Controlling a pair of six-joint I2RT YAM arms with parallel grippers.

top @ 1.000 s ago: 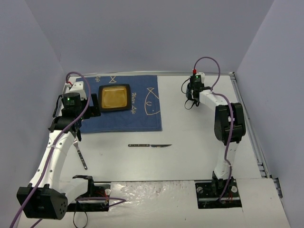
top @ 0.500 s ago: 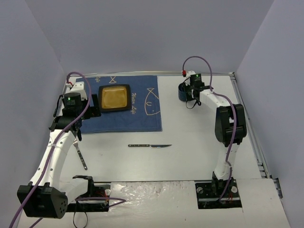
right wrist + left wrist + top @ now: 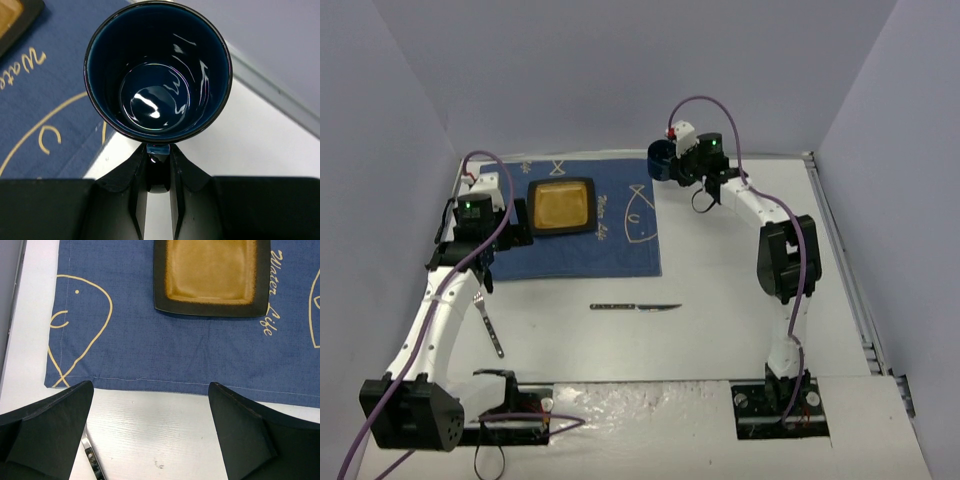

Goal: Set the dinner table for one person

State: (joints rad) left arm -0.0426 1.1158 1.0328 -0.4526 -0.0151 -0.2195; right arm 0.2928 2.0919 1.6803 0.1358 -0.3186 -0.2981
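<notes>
Desk: white, fills the view, carries everything.

- **Near left:** the fork lies on bare desk, off the blue fish cloth.
- **Near centre:** the knife lies crosswise. Neither piece is yet beside the plate.
- **Left end effector**: hovers over the cloth's near edge, jaws wide, empty. The fork is just beside one finger, likely its next pick.
- **Far left:** the cloth serves as placemat, with the square plate on it.
- **Far:** the right end effector pinches the handle of a dark blue cup. The cup is upright over the cloth's far right corner, probably bound there.
</notes>
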